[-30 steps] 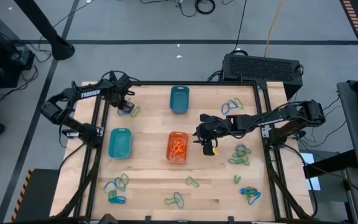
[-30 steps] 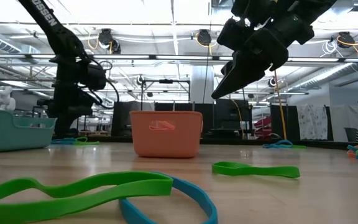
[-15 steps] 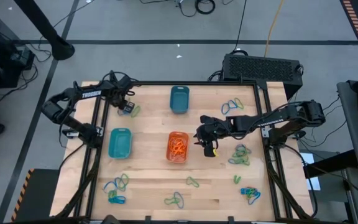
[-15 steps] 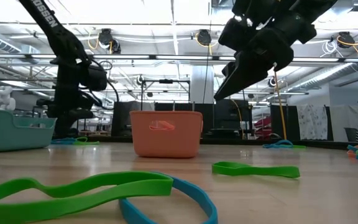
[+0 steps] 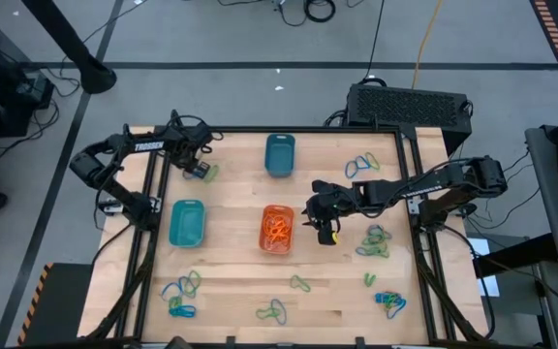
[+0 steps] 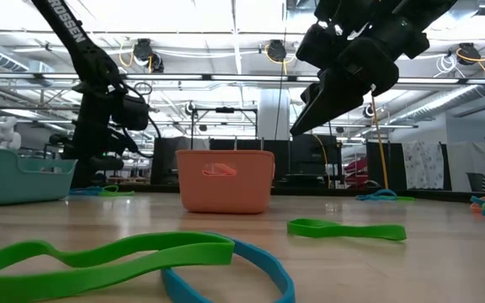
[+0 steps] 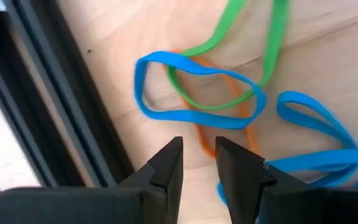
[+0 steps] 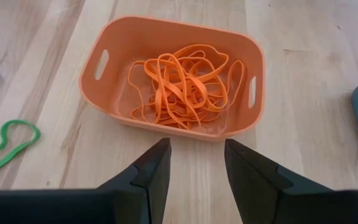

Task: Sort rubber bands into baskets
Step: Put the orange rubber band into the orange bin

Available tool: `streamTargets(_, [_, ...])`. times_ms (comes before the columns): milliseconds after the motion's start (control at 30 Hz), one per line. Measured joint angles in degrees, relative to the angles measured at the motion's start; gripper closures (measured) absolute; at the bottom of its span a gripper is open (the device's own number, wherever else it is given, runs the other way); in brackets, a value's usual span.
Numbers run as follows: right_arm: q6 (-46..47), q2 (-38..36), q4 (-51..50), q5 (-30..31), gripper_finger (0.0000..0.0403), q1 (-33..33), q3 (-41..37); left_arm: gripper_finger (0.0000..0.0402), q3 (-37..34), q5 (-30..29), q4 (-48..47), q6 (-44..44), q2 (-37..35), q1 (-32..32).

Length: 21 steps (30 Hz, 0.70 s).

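Three baskets stand on the wooden table: dark teal (image 5: 279, 155) at the far middle, turquoise (image 5: 187, 222) at the left, and orange (image 5: 276, 229) in the centre, holding orange rubber bands (image 8: 182, 81). My left gripper (image 7: 199, 158) points down, open by a narrow gap, over a far-left pile of blue (image 7: 166, 109), green (image 7: 272, 43) and orange bands (image 7: 205, 138). The orange band runs into the gap between its fingertips. My right gripper (image 8: 197, 162) hangs open and empty above the table, just right of the orange basket. My left gripper comes from above at the orange band's loop (image 7: 205, 144), with one fingertip on either side of it. The band lies flat on the table in the pile. I cannot tell whether the fingers touch it.
More band clusters lie at the far right (image 5: 361, 165), the right (image 5: 374, 240), the near right (image 5: 389, 302), the near middle (image 5: 273, 311) and the near left (image 5: 180, 294). A black frame rail (image 7: 48, 106) runs close beside the left gripper. Free wood lies between the baskets.
My left arm has shifted a little and its gripper has tipped more steeply down over the far-left pile. The bands and baskets lie as before.
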Motion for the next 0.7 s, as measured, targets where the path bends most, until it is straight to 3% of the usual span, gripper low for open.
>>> streamTargets(133, [0.0, 0.0, 0.0, 0.0, 0.0259, 0.0, 0.0, 0.0300, 0.0, 3.6, 1.4, -0.2, 0.0, -0.4])
streamTargets(700, [1.3, 0.0, 0.0, 0.0, 0.0259, 0.8, 0.0, 0.0300, 0.3, 3.5, 1.8, 0.9, 3.7, -3.6])
